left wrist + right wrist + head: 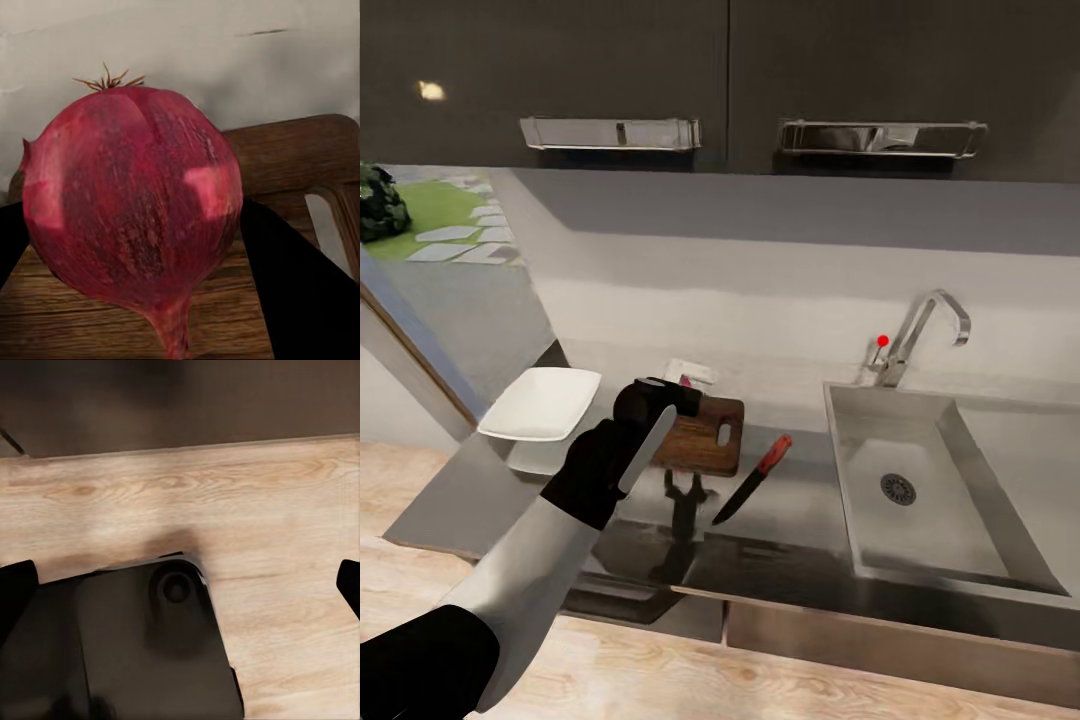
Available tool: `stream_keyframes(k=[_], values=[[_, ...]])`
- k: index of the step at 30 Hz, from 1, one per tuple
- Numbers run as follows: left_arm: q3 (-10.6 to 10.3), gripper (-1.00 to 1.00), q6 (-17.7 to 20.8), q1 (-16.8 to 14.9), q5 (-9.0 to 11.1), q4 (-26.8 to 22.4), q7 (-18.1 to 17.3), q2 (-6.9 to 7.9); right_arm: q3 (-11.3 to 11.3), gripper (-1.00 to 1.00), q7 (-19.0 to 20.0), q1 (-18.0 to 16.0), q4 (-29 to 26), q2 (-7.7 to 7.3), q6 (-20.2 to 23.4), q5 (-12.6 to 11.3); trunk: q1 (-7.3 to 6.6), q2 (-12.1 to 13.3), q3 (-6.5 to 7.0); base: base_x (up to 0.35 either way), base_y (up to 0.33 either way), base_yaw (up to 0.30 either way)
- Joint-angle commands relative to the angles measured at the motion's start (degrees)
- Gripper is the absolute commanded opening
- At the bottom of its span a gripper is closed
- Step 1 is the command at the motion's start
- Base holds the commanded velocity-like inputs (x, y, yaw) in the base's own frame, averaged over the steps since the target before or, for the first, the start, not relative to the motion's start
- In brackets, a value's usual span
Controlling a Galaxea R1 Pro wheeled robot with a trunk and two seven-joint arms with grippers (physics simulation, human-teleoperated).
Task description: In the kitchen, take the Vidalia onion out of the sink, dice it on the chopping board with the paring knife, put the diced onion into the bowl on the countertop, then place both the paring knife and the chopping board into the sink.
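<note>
The pinkish-red, roundish Vidalia onion (pixel 131 202) sits clamped between the black fingers (pixel 300 292) of the left gripper (pixel 660 395), held just over the dark brown wooden chopping board (pixel 710 435) with its slot handle hole. The red-handled paring knife (pixel 752 480) lies on the glossy grey surface (pixel 800 500) just beside the board, between it and the stainless steel sink (pixel 950 540); the shallow white bowl (pixel 540 403) stands on the board's other side. The right gripper (pixel 180 577) hangs over wooden floor (pixel 225 495), fingers spread wide. Released while not yet resting on the board, the round onion could roll off it.
</note>
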Motion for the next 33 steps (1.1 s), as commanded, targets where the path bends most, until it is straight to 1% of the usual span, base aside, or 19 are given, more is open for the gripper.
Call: stream_keyframes(k=[1,7,10,12,16,23,26,33], values=[[-0.09,-1.00,0.19,-0.05,0.46,0.03,0.48,0.02,-0.21,1.00,-0.29,0.02,-0.12,0.07,0.00,0.59,0.04,-0.11,-0.09,0.021,0.315,0.000],[-0.14,-1.00,0.05,-0.05,0.46,1.47,0.41,-0.01,-0.21,1.00,-0.30,0.02,-0.15,0.07,0.00,0.58,0.04,-0.11,-0.09,0.110,0.297,0.000],[-0.17,-1.00,-0.04,-0.05,0.46,2.37,0.34,-0.05,-0.21,1.00,-0.30,0.02,-0.13,0.07,0.00,0.58,0.04,-0.11,-0.09,0.251,0.176,0.000],[-0.36,-1.00,-0.09,-0.04,0.46,3.94,0.22,-0.17,-0.21,1.00,-0.26,0.02,-0.12,0.07,0.00,0.55,0.04,-0.11,-0.09,0.125,0.073,0.000],[-2.66,-1.00,-0.15,-0.05,0.46,5.56,0.11,-0.30,-0.21,1.00,-0.26,-0.01,-0.12,0.07,0.00,0.53,0.04,-0.11,-0.09,0.036,0.021,0.000],[-4.93,-1.00,-0.16,0.00,0.46,6.85,0.14,-0.58,-0.21,1.00,-0.23,-0.01,-0.11,0.07,0.00,0.56,0.04,-0.11,-0.09,0.003,0.002,0.000],[-5.54,-1.00,-0.16,0.01,0.46,7.04,0.17,-0.59,-0.21,1.00,-0.24,0.02,-0.12,0.07,0.00,0.53,0.04,-0.11,-0.09,0.000,0.000,0.000],[-5.71,-1.00,-0.24,0.00,0.46,8.24,0.13,-0.67,-0.21,1.00,-0.28,0.02,-0.11,0.07,0.01,0.54,0.04,-0.11,-0.09,0.000,0.000,0.000]])
